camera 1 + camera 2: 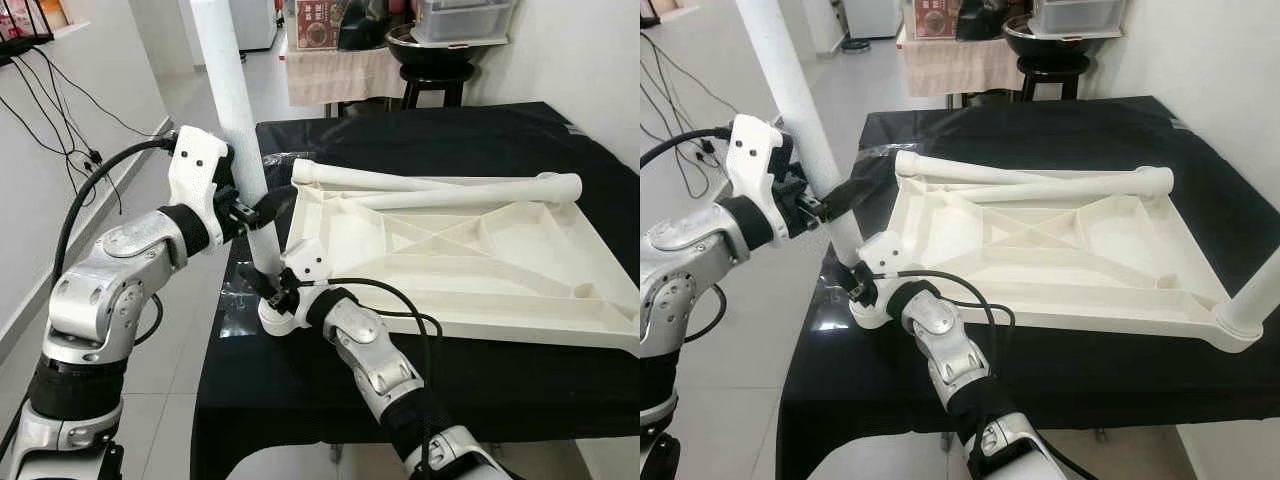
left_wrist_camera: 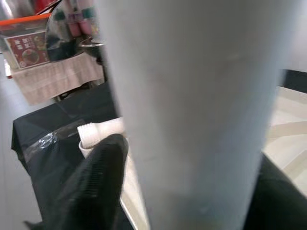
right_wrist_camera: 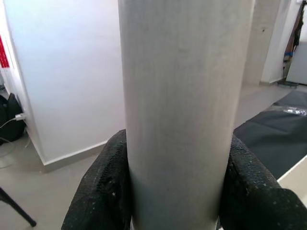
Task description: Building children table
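The robot is putting a leg onto the little table. The table top (image 1: pixel 470 255) lies upside down on the black worktop (image 1: pixel 330 375), so its ribs face up. One white leg (image 1: pixel 235 110) stands almost straight up at the near corner socket (image 1: pixel 272 318), leaning a bit.

Both claws hold this leg. The left claw (image 1: pixel 262 208) is closed around the leg partway up. The right claw (image 1: pixel 268 285) is closed around the leg low down, just above the socket. In the right wrist view, a black finger (image 3: pixel 103 187) presses on each side of the leg.

I think the step now is fixing this leg into its corner. The next move likely needs the leg held straight over the socket, then turned or pushed down until it sits tight. If it leans, it may not go in right.

Counting: one table top. Two loose legs (image 1: pixel 470 192) lie on it, past the claws, touching each other. One more leg (image 1: pixel 1260 295) stands in another corner. With the held one, that makes four legs.
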Controlling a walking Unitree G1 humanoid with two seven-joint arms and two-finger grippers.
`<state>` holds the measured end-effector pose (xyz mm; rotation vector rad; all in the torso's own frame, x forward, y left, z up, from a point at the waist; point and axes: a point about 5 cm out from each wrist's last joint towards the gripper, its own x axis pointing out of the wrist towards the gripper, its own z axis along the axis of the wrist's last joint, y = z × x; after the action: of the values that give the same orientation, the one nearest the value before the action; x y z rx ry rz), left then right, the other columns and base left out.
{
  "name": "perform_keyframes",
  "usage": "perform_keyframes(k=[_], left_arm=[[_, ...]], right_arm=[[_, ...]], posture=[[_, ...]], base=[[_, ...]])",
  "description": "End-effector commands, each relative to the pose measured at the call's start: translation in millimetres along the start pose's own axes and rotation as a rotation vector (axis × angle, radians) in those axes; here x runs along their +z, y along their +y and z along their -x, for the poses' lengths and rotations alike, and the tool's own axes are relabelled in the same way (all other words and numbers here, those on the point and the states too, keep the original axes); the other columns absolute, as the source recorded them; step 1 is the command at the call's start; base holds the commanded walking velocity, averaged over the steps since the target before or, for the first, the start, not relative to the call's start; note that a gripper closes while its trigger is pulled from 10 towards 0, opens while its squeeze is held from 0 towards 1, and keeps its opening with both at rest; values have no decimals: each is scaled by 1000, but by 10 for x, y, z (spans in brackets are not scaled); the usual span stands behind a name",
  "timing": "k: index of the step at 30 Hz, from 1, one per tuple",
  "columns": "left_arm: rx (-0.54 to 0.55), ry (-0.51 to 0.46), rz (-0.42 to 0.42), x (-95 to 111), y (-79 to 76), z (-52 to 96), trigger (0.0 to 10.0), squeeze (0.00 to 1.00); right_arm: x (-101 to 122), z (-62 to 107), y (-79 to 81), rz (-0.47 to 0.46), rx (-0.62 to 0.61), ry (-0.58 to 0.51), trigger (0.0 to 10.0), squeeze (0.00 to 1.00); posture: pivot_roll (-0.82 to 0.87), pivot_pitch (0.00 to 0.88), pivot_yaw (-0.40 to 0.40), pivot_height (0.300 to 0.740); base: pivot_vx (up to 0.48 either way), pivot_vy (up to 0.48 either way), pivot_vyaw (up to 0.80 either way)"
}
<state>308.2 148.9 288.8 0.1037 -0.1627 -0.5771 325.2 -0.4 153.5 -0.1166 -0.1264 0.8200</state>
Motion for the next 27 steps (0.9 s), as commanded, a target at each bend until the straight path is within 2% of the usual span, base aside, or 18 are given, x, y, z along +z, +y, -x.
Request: perform_keyframes(k=[1, 2, 3, 5, 7, 10, 11, 12, 17, 19, 21, 22, 23, 27], left_arm=[[43, 13, -6, -23, 79, 42, 0, 0], [43, 13, -6, -23, 79, 42, 0, 0], [39, 11, -9, -24, 72, 36, 0, 0], [39, 11, -9, -24, 72, 36, 0, 0], [38, 12, -13, -27, 71, 38, 0, 0], [38, 12, -14, -27, 72, 41, 0, 0], [39, 13, -16, -28, 75, 45, 0, 0], [39, 14, -16, -28, 75, 48, 0, 0], [37, 15, -17, -29, 73, 51, 0, 0], [33, 16, -20, -24, 67, 56, 0, 0], [33, 16, -20, -24, 67, 56, 0, 0], [31, 16, -23, -19, 64, 57, 0, 0], [28, 16, -24, -16, 58, 58, 0, 0], [20, 19, -26, -19, 39, 60, 0, 0]], right_arm=[[-74, -77, 274, -36, 59, 58, 4549, 0], [-74, -77, 274, -36, 59, 58, 4549, 0], [6, -82, 206, -14, 103, 50, 10000, 0], [6, -82, 206, -14, 103, 50, 10000, 0], [71, -101, 66, -8, 174, 28, 10000, 0], [91, -106, 10, -13, 192, 20, 10000, 0], [109, -111, -86, -11, 215, 12, 10000, 1000], [138, -109, -183, -10, 251, 2, 10000, 1000], [168, -99, -259, -5, 281, -5, 10000, 1000], [234, -58, -430, 16, 375, -8, 10000, 1000], [234, -58, -430, 16, 375, -8, 10000, 1000], [247, -41, -490, 12, 410, 4, 10000, 522], [249, -29, -526, -1, 439, 18, 10000, 0], [222, -36, -529, -36, 465, 44, 10000, 0]], posture=[[4, 58, 30, 740], [4, 58, 30, 740], [2, 55, 28, 740], [2, 55, 28, 740], [7, 55, 24, 740], [7, 55, 24, 740], [9, 55, 23, 740], [14, 55, 22, 740], [15, 52, 22, 740], [20, 49, 22, 740], [20, 49, 22, 740], [22, 49, 23, 740], [26, 48, 21, 740], [30, 49, 21, 740]], base=[[0, 0, 0], [0, 0, 0], [0, 0, 0], [0, 0, 0], [0, 0, 0], [0, 0, 0], [0, 0, 0], [0, 0, 0], [0, 0, 0], [0, 0, 0], [0, 0, 0], [0, 0, 0], [0, 0, 0], [0, 0, 0]])
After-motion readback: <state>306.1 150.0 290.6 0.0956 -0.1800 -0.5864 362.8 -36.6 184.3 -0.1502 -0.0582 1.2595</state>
